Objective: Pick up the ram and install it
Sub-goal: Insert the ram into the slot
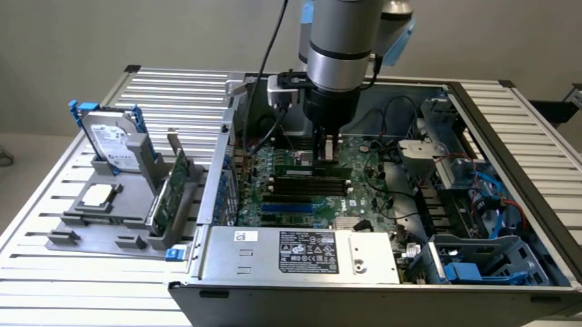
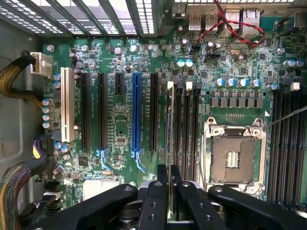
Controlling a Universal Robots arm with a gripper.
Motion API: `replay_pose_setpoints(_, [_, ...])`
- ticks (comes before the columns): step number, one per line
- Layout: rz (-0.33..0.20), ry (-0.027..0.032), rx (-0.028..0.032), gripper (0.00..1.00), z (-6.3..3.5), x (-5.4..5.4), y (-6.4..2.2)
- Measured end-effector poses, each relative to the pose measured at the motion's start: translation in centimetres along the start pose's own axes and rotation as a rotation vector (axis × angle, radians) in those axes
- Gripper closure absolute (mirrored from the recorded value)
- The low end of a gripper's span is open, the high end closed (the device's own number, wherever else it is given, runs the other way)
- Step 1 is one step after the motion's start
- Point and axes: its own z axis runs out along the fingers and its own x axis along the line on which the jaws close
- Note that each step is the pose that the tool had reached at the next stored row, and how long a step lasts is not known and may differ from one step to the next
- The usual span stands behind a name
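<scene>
Hand (image 2: 170,170) clamped on ram (image 2: 170,120) (edge-on) over motherboard (image 2: 120,120), open case (image 1: 272,303) on slatted table (image 1: 91,286), plain wall (image 1: 136,34)

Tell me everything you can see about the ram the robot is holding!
The ram is a thin, flat board seen edge-on, so it looks like a narrow pale strip. The hand pinches it near the middle between its two black fingers, with the board standing on its edge. It hangs over the long black memory slots on the green motherboard, beside the square metal processor socket. I cannot tell whether it touches a slot.
</scene>
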Motion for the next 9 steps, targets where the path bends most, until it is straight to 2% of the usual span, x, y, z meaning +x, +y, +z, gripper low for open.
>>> replay_pose_setpoints(9, [-0.004,-0.0030,0.0018,0.86,1.62,-0.1,-0.02])
